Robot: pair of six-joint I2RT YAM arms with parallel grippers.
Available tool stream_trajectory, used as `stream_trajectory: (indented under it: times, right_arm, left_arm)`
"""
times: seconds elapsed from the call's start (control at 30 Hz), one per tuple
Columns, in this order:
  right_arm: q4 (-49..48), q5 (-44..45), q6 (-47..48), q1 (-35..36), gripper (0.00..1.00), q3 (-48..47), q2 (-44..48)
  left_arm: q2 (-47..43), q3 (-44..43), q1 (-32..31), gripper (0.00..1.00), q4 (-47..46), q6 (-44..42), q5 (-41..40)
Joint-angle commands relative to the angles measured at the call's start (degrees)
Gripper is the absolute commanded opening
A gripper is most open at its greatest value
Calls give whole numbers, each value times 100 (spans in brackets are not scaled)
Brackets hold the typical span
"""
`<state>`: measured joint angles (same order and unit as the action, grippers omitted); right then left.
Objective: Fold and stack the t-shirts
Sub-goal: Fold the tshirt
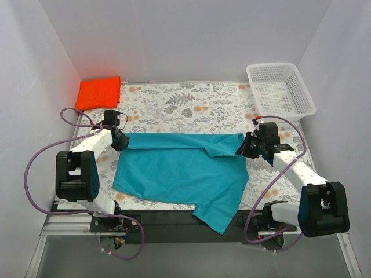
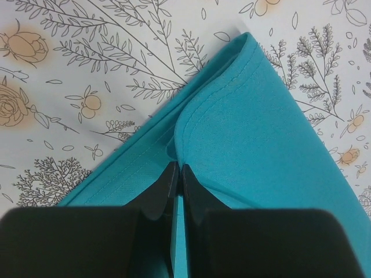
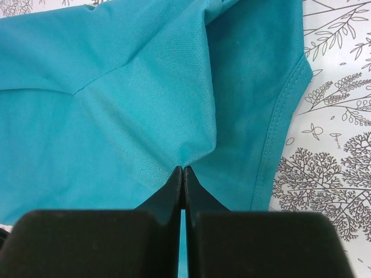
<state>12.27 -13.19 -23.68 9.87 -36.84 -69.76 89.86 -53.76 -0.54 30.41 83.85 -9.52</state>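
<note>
The main risk is a lopsided fold. The left end effector (image 1: pixel 118 139) and the right end effector (image 1: pixel 247 145) each pinch only a small bite of the teal t-shirt (image 1: pixel 179 174). If one arm travels faster or higher than the other, the fabric could slip out of one pinch or drag askew across the bench (image 1: pixel 174 104). In the right wrist view the closed tips clamp a puckered fold beside the sleeve hem. That pinch may hold only one layer, so the lower layer could be left lying flat. The near corner of the shirt hangs past the front edge of the bench and could snag there or pull the cloth down on a lift.

The shirt lies spread across the middle of the bench between the two arms. Its far edge is doubled over into a fairly straight line, the right sleeve is folded on top, and shallow wrinkles run through the body. The left tips are closed on the stitched hem at the far left corner. A folded orange t-shirt (image 1: pixel 99 92) rests in the far left corner, well apart.
</note>
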Motion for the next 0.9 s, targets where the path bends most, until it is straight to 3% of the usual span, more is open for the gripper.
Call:
stream_trajectory:
  times: [0.0, 0.43, 0.8, 0.87]
  right_arm:
    - [-14, 71, -101, 6, 1, 28, 173]
    - [232, 19, -146, 6, 1, -148, 419]
    - [188, -236, -225, 6, 1, 546, 340]
    - [205, -307, -172, 6, 10, 573, 340]
  left_arm:
    - [-215, -47, 45, 0, -62, 78, -182]
    - [-171, -662, 45, 0, 97, -203, -516]
    - [-57, -21, 45, 0, -167, -168, -586]
    - [-100, 23, 45, 3, -176, -141, -525]
